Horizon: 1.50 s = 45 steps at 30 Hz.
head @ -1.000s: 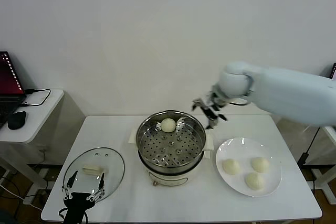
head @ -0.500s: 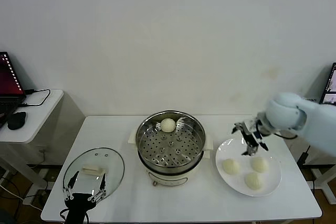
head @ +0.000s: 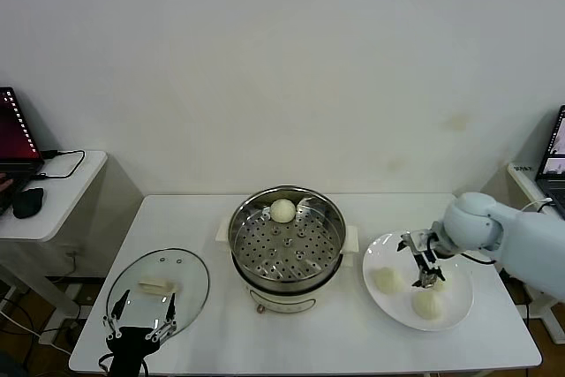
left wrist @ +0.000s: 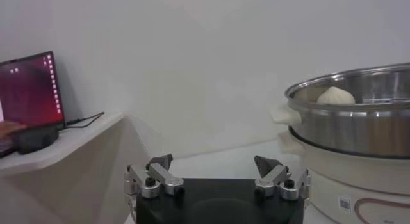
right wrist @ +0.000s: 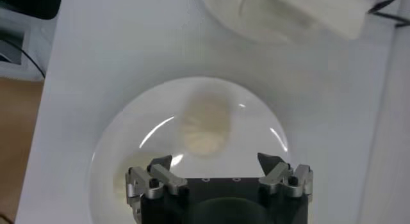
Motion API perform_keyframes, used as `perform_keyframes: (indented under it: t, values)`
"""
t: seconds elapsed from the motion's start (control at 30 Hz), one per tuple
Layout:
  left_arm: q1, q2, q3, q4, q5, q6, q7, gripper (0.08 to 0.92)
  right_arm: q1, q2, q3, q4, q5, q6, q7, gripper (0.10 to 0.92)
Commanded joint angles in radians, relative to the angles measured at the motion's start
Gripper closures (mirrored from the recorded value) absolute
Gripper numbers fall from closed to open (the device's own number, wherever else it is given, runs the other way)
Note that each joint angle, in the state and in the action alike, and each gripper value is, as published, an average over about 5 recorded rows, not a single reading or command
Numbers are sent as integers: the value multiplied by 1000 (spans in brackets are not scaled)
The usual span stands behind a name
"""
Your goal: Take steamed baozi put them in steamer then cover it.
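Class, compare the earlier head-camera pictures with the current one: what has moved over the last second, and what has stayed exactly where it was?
The right gripper swung from beside the steamer over to the white plate and came down, open and empty, over the back bun, which it mostly hides; nothing gripped yet. Unchanged: one baozi in the steamer, two others visible on the plate, the cover on the table, the left gripper open near it.

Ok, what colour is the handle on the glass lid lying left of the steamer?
Cream-white, a short bar at the middle of the cover. It shows best in the head view.
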<state>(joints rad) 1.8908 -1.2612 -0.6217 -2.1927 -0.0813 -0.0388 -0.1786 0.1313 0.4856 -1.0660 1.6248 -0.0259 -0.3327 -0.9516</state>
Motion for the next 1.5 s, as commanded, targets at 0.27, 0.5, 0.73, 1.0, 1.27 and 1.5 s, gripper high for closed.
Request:
perform_keyframes:
  t: [0.27, 0.5, 0.73, 1.0, 1.27, 1.5]
  values:
    - [-12, 3, 3, 11, 0, 0, 0, 177, -180, 98, 127, -123, -27, -7, 27, 203]
    - [-13, 4, 3, 15, -2, 0, 0, 177, -195, 117, 138, -146, -27, -13, 31, 213]
    - [-15, 0, 6, 16, -1, 0, -1, 177, -207, 122, 149, -149, -27, -21, 31, 305]
    - [-11, -1, 9, 6, 1, -1, -1, 177, -198, 115, 157, -137, -15, -25, 24, 417]
    - [-16, 2, 14, 3, 2, 0, -1, 177, -141, 83, 150, -109, 8, -26, 9, 505]
    - [-27, 10, 21, 2, 1, 2, 0, 177, 71, -13, 105, -6, 129, -48, -17, 505]
